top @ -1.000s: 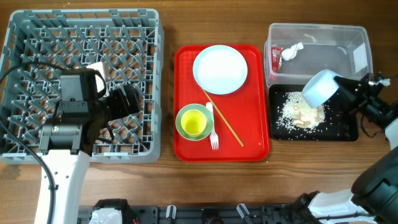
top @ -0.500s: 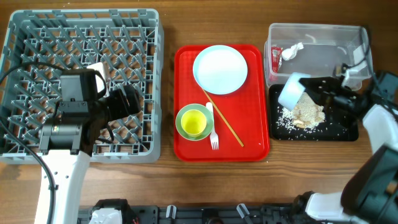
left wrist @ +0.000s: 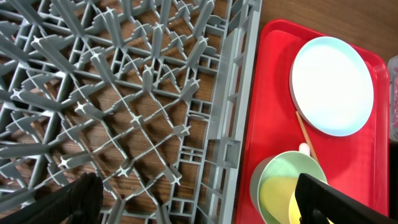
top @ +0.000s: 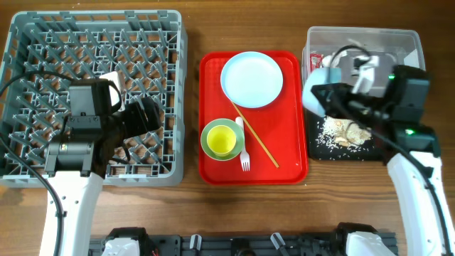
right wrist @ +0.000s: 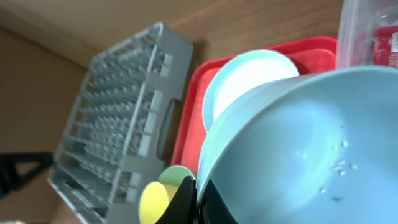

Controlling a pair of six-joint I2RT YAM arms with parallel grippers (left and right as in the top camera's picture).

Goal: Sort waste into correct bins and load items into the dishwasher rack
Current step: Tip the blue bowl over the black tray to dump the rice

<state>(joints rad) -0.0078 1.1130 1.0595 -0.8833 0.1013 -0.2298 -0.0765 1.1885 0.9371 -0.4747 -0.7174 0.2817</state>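
My right gripper (right wrist: 199, 199) is shut on the rim of the light-blue bowl (right wrist: 298, 143), which is tilted with a few rice grains stuck inside. Seen from overhead, the bowl (top: 318, 89) hangs over the left ends of the clear tub (top: 370, 39) and the black tray (top: 316, 151), where food scraps (top: 345, 134) lie. My left gripper (top: 146, 115) stands open over the grey dishwasher rack (top: 92, 16), nothing between its fingers (left wrist: 74, 199). On the red tray (top: 213, 167) sit the blue plate (top: 252, 79), the yellow-green cup (top: 222, 141) inside the green bowl (top: 208, 131), the fork (top: 244, 153) and the chopsticks (top: 257, 136).
A red wrapper (right wrist: 388, 43) shows inside the clear tub (right wrist: 367, 25) in the right wrist view. The rack fills the table's left side, the red tray the middle, and the two bins the right. Bare wooden table (top: 234, 213) runs along the front.
My right arm has carried the light-blue bowl left and up, from over the food scraps on the black tray to the bins' left ends. The left arm has not moved.
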